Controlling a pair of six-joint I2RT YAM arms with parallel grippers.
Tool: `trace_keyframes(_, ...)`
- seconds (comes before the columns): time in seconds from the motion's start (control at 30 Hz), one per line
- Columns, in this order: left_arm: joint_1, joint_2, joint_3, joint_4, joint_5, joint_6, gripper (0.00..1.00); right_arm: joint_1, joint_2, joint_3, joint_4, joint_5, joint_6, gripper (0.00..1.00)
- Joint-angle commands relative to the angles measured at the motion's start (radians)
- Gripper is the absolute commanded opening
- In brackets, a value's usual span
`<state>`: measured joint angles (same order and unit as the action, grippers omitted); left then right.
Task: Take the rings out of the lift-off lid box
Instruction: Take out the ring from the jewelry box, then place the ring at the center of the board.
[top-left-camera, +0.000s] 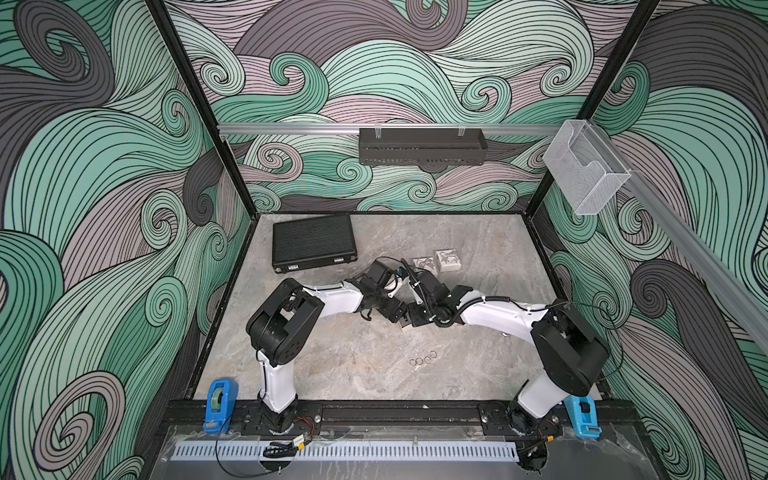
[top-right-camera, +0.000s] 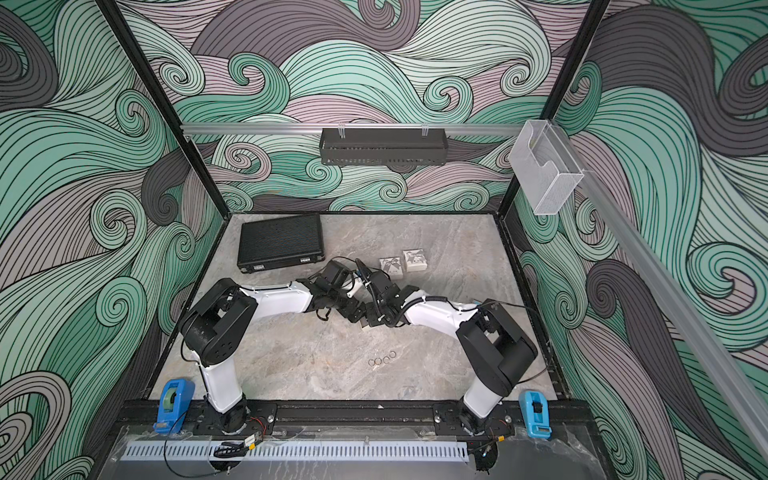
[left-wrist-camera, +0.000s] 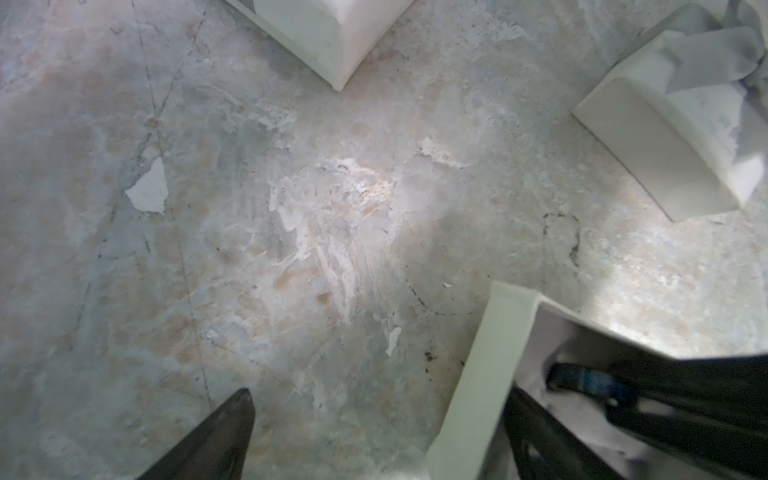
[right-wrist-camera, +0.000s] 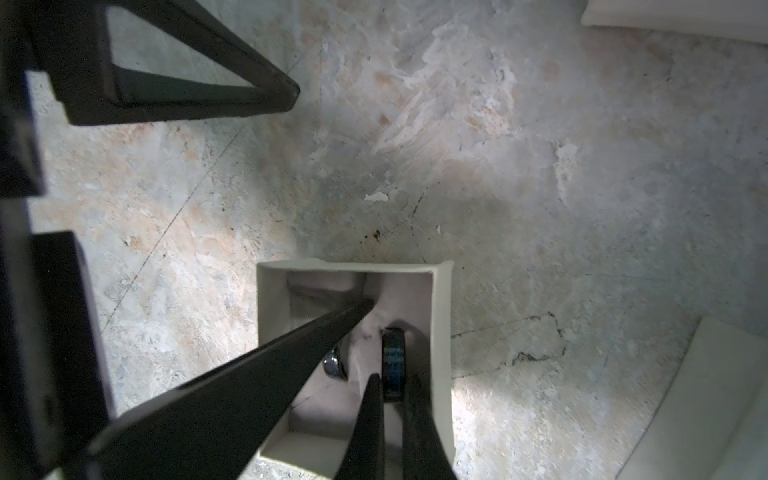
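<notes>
Right tool (right-wrist-camera: 392, 380) is clamping a black ring (right-wrist-camera: 392, 353) inside the box (right-wrist-camera: 441, 332), lower centre of frame; my left tool (right-wrist-camera: 330, 195) is standing wide open.

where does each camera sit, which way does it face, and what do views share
Both top views: high above the arm bases, facing down and forward across the table; left arm and right arm show.
Left wrist: on the left arm, facing down at the table; open left gripper, one finger inside the open box.
Right wrist: on the right arm, facing down into that box; right gripper shut on a black ring.
Shared: wrist views both show the box; top views both show rings on the table.
</notes>
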<state>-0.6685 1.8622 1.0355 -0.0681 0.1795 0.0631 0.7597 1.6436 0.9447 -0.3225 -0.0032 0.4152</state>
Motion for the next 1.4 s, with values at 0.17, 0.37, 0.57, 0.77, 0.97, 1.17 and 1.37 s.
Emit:
trace_keyframes(0.17,0.006,0.022,0.033,-0.07,-0.023,0.001,0.95,0.009,-0.078,-0.04,0.091,-0.011,-0.013,0.0)
trace_keyframes(0.37,0.006,0.023,0.038,-0.073,-0.021,0.001,0.95,0.009,-0.109,-0.056,0.101,-0.002,-0.014,0.0)
trace_keyframes(0.57,0.006,0.026,0.04,-0.073,-0.017,0.001,0.95,0.008,-0.155,-0.08,0.105,0.009,-0.018,0.0)
trace_keyframes(0.77,0.006,0.002,0.035,-0.076,-0.012,0.01,0.95,0.003,-0.282,-0.159,0.087,-0.037,-0.001,0.0)
trace_keyframes(0.97,0.006,-0.057,0.019,-0.062,-0.005,0.027,0.95,-0.003,-0.523,-0.273,-0.079,-0.102,0.011,0.0)
trace_keyframes(1.17,0.006,-0.1,0.019,-0.047,0.007,0.021,0.95,-0.008,-0.684,-0.349,-0.227,-0.164,0.069,0.0)
trace_keyframes(1.37,0.006,-0.158,-0.005,-0.033,0.007,0.019,0.95,-0.007,-0.691,-0.442,-0.107,-0.317,0.155,0.0)
